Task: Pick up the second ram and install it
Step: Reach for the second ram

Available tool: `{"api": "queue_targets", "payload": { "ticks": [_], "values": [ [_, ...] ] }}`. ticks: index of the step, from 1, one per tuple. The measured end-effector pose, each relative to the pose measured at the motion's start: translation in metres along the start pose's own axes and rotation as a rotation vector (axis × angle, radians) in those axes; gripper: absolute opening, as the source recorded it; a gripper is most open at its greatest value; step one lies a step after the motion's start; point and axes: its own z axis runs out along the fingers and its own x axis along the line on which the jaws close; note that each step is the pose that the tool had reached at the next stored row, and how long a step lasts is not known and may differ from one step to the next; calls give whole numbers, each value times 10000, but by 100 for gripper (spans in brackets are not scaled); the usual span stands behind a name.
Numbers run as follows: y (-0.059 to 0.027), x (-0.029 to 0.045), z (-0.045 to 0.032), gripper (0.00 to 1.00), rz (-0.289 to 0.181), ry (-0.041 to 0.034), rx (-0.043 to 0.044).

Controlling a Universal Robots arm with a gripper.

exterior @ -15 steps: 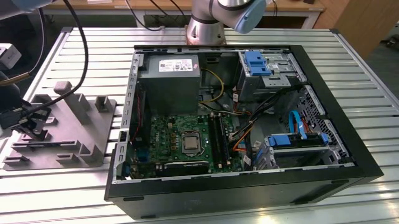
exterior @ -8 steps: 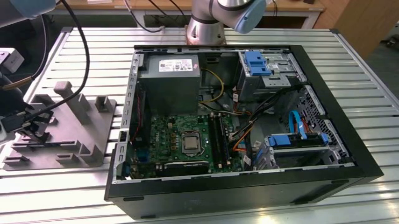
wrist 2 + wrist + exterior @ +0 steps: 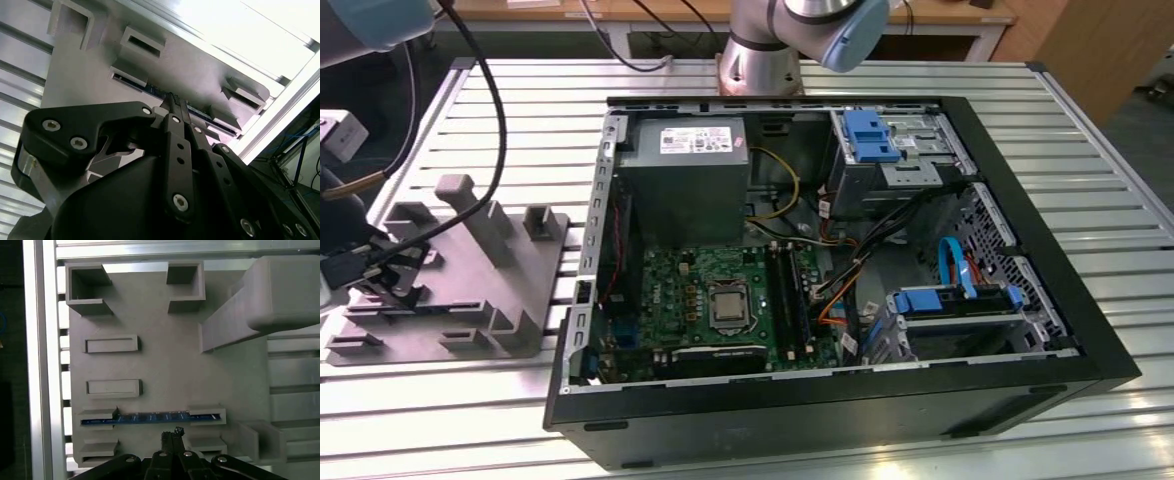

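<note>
The second ram (image 3: pixel 150 416) is a thin blue-green stick standing on edge in a slot of the grey holder block (image 3: pixel 165 365). Its blue edge also shows in the second wrist view, second ram (image 3: pixel 150 89). My gripper (image 3: pixel 172 432) hovers just beside the stick, near its middle, with the black fingers pressed together and nothing between them. In the second wrist view the gripper (image 3: pixel 173 98) tips point at the stick's slot. In the exterior view the gripper (image 3: pixel 380 268) hangs over the holder block (image 3: pixel 467 290) at that view's left.
An open black computer case (image 3: pixel 1041 300) lies on the slatted metal table. Inside are the green motherboard (image 3: pixel 694 290) with long black memory slots (image 3: pixel 787 290), a grey power-supply box (image 3: pixel 683 170) and blue drive brackets (image 3: pixel 870 135). The holder has other raised slots and posts.
</note>
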Motion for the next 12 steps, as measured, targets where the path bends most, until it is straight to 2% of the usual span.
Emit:
{"api": "queue_targets", "payload": {
  "ticks": [8, 12],
  "values": [
    [11, 24, 17, 11, -1, 0, 0],
    [13, 23, -54, 11, 0, 1, 0]
  ]
}}
